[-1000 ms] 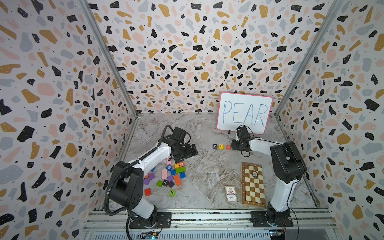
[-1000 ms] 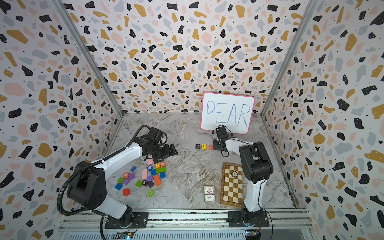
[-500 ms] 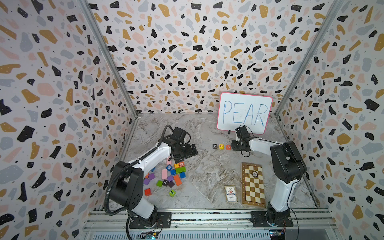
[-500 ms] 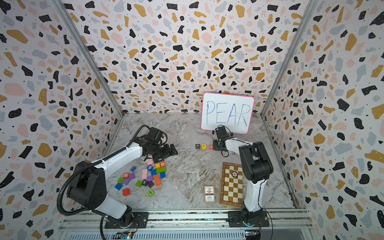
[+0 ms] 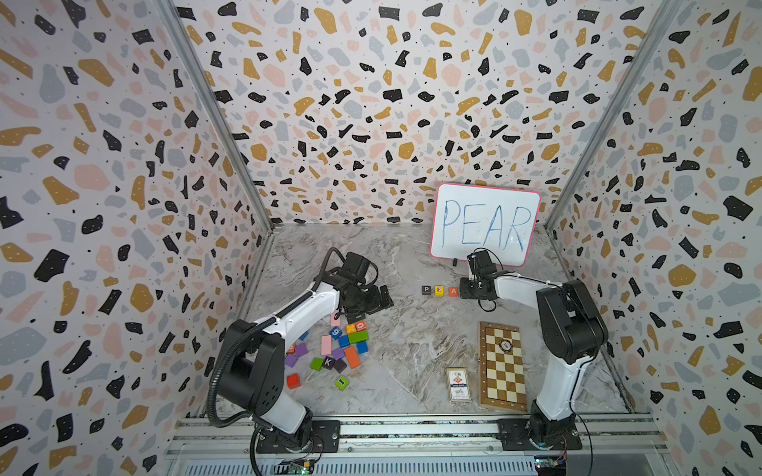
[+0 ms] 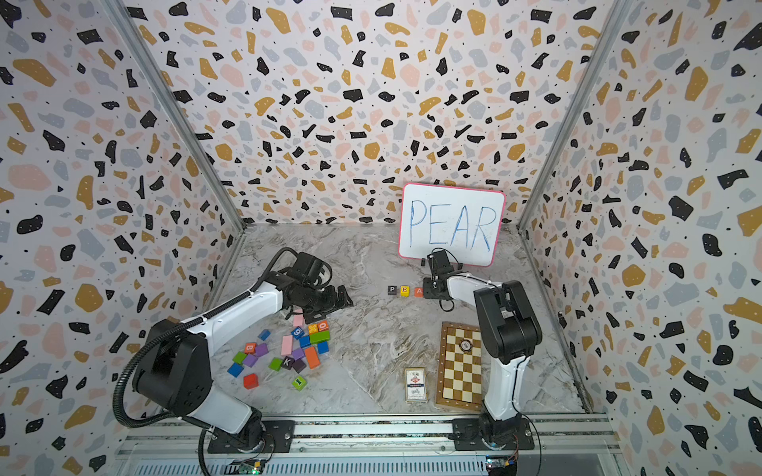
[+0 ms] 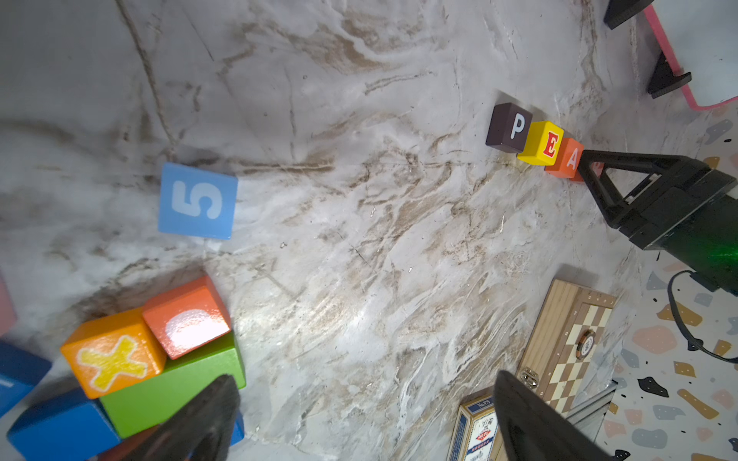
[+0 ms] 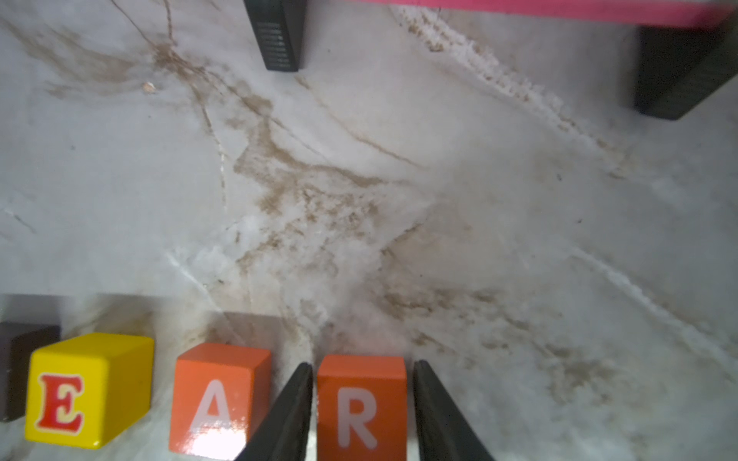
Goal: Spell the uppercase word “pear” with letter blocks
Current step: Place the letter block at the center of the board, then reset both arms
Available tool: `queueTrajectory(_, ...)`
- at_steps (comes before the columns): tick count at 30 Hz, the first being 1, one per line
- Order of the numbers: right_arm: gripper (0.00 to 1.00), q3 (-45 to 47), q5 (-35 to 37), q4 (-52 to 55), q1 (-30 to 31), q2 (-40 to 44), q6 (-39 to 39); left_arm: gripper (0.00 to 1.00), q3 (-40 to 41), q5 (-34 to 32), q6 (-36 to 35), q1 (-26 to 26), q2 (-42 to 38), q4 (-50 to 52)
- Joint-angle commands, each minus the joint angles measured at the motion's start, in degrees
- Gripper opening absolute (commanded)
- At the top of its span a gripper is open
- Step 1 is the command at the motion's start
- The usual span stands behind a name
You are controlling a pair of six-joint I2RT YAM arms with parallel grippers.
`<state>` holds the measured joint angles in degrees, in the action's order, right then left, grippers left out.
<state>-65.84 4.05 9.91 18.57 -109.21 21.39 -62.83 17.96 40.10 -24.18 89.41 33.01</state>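
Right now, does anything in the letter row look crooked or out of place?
Nothing stands out. P, E, A and R stand in order in a fairly straight row; R sits inside the open right gripper.

R block (image 8: pixel 361 403) hidden under right gripper (image 5: pixel 465 289) in both top views; P block (image 8: pixel 16 359) cropped.

We see bare tabletop (image 5: pixel 412 329) between the loose block pile (image 5: pixel 338 350) and the chessboard (image 5: pixel 501 366). Beside the R block (image 8: pixel 361 407), the A block (image 8: pixel 217 399) crowds one side; the whiteboard's feet (image 8: pixel 275 36) stand behind.
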Motion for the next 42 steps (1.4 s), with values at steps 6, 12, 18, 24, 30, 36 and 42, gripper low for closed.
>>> queueTrajectory(6,0.45,-1.53,0.17,2.94,-0.37,-0.2,1.26,0.99,0.17,0.5,0.26,-0.21,-0.37,-0.96)
queueTrajectory(12,0.41,-1.72,0.18,3.01,-0.64,-0.48,2.56,0.99,0.21,0.5,0.43,-0.21,-0.45,-1.02)
queueTrajectory(18,0.41,-1.74,0.04,2.97,-0.64,-0.48,3.11,0.99,0.45,0.5,0.53,-0.24,-0.54,-1.22)
queueTrajectory(24,0.5,-3.07,-0.45,3.9,-0.64,0.3,2.85,0.99,0.34,-0.43,-0.27,-0.19,-1.07,-1.03)
queueTrajectory(30,0.72,-4.3,0.22,4.06,-0.22,4.4,0.25,0.99,-0.71,-4.9,-3.62,-0.08,-3.74,0.97)
queueTrajectory(36,0.82,5.77,11.52,-4.99,1.01,14.45,-5.16,0.99,2.51,-21.13,-11.38,0.03,-12.64,0.08)
queueTrajectory(42,0.84,27.75,15.78,-27.14,1.34,29.82,-19.38,1.0,16.02,-44.2,-20.95,0.76,-22.12,-14.75)
